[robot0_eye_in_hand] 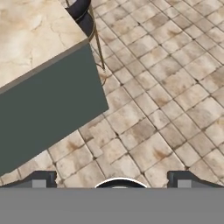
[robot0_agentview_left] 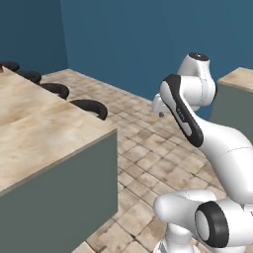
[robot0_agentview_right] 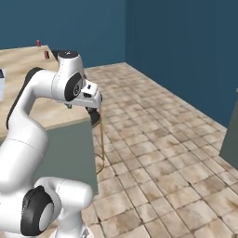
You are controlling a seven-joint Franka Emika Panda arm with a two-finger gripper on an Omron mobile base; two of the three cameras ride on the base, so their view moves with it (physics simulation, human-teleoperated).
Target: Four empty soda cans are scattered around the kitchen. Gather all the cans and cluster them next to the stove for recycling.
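Two small red soda cans (robot0_agentview_right: 38,43) (robot0_agentview_right: 46,55) stand far off on the back part of the beige island counter (robot0_agentview_right: 28,79). A red speck at the counter's far left edge (robot0_agentview_left: 1,68) may be one of them. My gripper (robot0_agentview_right: 92,106) hangs over the tiled floor just past the island's near corner, pointing down, far from the cans. In the hand view the gripper (robot0_eye_in_hand: 111,181) is open, its two dark fingertips (robot0_eye_in_hand: 40,179) wide apart with nothing between them. The stove is out of view.
The island's grey-green side panel (robot0_eye_in_hand: 48,109) stands close to the hand. Black-seated stools (robot0_agentview_left: 91,107) line the island's far side, one (robot0_eye_in_hand: 83,11) just by the corner. Open tan tiled floor (robot0_agentview_right: 158,139) stretches toward blue walls. Another counter (robot0_agentview_left: 241,81) stands at the right.
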